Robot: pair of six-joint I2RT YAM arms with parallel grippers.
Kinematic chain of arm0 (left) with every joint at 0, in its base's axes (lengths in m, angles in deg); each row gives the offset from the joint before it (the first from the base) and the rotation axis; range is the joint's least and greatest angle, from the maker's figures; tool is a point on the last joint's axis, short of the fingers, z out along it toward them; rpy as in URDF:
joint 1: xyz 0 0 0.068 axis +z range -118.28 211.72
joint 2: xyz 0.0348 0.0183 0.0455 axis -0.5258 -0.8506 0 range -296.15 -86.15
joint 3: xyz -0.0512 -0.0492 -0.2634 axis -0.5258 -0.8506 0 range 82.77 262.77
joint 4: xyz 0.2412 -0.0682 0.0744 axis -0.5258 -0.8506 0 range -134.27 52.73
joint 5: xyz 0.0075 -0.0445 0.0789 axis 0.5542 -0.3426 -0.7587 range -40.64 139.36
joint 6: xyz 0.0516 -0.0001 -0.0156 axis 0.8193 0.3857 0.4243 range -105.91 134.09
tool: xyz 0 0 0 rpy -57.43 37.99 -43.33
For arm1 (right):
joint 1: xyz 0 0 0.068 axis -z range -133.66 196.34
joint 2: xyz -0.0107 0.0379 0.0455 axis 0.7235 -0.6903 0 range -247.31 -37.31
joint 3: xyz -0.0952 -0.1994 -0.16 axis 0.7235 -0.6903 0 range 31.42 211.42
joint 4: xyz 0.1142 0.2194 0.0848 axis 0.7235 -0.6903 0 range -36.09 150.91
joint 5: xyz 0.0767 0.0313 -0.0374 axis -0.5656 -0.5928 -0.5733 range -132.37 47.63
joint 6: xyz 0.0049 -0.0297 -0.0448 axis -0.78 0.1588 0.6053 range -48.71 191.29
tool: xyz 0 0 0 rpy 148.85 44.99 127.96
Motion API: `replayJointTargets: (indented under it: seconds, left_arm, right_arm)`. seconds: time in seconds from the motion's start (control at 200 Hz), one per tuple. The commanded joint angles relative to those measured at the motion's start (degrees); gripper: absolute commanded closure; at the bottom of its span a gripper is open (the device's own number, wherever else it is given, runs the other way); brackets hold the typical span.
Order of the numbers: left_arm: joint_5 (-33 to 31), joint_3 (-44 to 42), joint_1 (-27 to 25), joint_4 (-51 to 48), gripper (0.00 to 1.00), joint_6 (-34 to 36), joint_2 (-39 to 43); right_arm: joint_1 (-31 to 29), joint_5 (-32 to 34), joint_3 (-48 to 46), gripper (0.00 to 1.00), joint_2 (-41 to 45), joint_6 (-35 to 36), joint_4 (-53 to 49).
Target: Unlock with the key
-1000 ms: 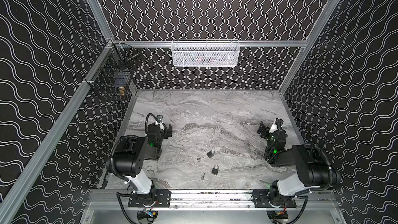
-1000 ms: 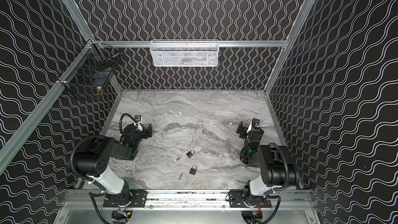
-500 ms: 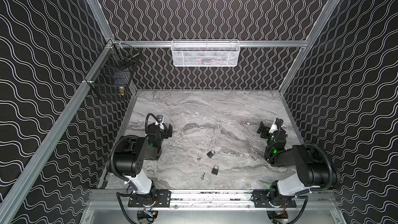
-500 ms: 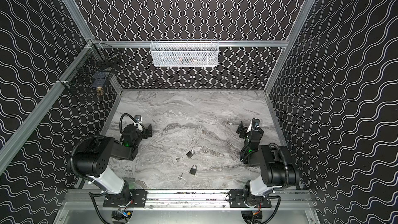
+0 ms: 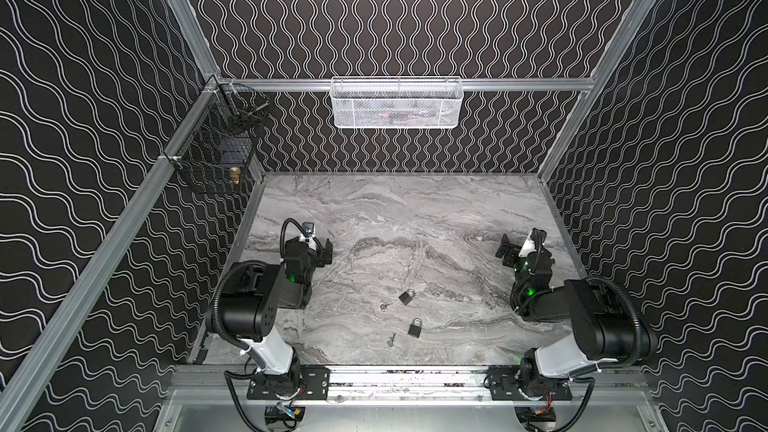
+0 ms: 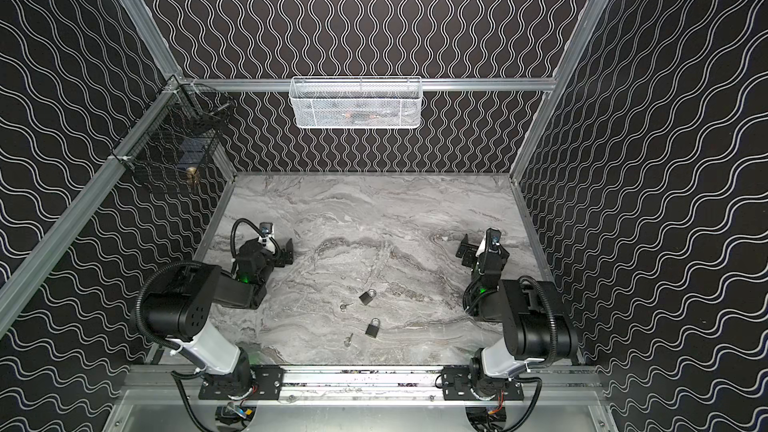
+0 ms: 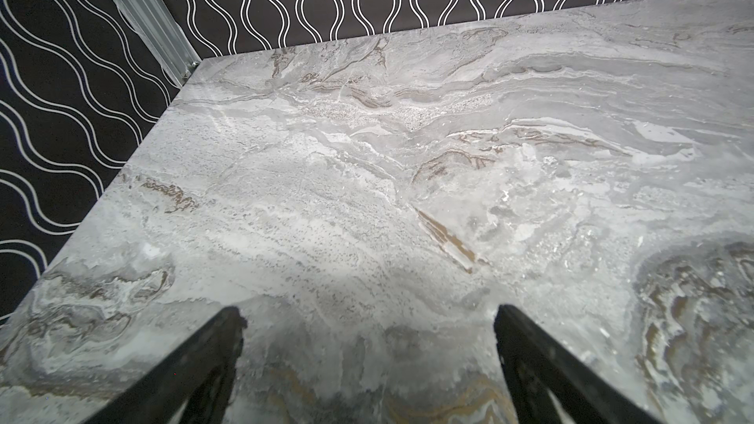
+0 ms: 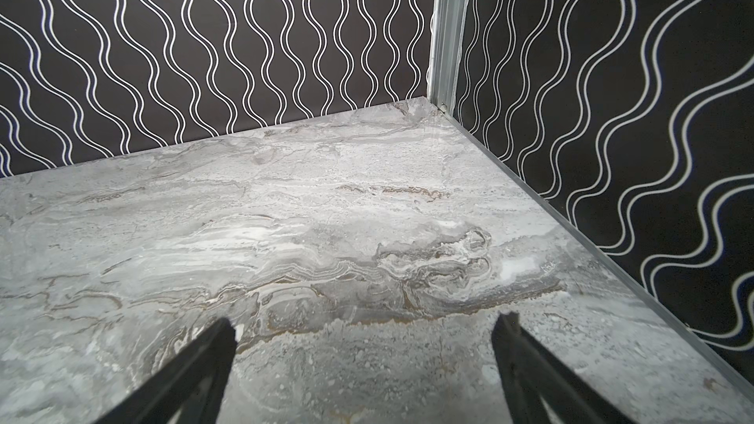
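Holding blurred items (image 5: 395, 115), white basket (image 5: 397, 81) hangs — left gripper (image 7: 367, 316), right gripper (image 8: 367, 328) spread empty.

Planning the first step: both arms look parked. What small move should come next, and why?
Probably bring the left gripper, open and empty, over the small silver key beside the farther black padlock. Nothing is held yet, and that key lies loose on the grey marble table, closest to that arm.

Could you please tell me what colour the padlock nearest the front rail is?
The padlock is black with a silvery shackle, clearest in a top view.
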Motion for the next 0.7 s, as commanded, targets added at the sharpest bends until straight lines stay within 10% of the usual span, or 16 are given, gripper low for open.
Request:
replayJointTargets:
  seconds: [0.0,0.445,0.691]
  left_arm:
    - [0.6,0.1,0.1,1.1,0.01,1.0,0.2]
    - [-0.6,0.4,0.0,-6.7,0.01,0.6,9.5]
    - [-0.4,2.1,0.0,-18.9,0.01,-5.1,20.8]
  right_arm:
    - [0.0,0.3,-0.1,0.01,0.1,0.3,3.4]
    - [-0.1,1.7,-1.7,0.01,4.1,0.0,3.5]
    - [0.1,2.4,3.2,0.01,15.4,-4.3,-17.0]
